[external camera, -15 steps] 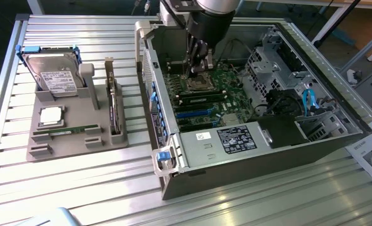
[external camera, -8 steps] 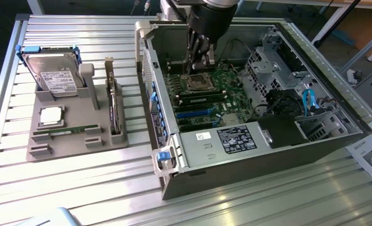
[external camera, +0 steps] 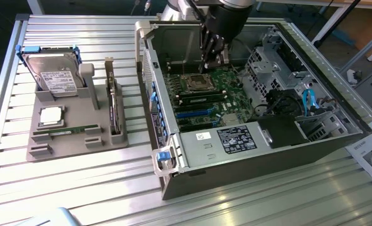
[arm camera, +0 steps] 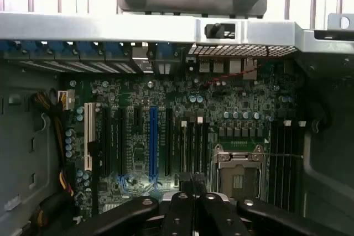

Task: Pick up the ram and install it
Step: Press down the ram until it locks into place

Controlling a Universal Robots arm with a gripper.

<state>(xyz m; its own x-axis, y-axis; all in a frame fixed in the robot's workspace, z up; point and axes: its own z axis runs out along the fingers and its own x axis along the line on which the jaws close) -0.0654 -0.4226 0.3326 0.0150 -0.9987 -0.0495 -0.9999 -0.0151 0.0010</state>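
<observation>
Gripper point(external camera: 212, 60) clenched (nothing visibly held), lowered inside open computer case point(external camera: 311, 146) above motherboard point(external camera: 205, 101), one ram point(external camera: 67, 130) lying in grey tray point(external camera: 79, 143) on worktop point(external camera: 79, 188), exterior view's left

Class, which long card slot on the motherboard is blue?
The blue slot flanked by black slots on both sides; the white slot ends the row.

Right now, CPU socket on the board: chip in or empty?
Empty, as far as shows. The CPU socket has its metal frame around a bare centre, near the gripper; a square silver chip sits on the grey holder.
</observation>
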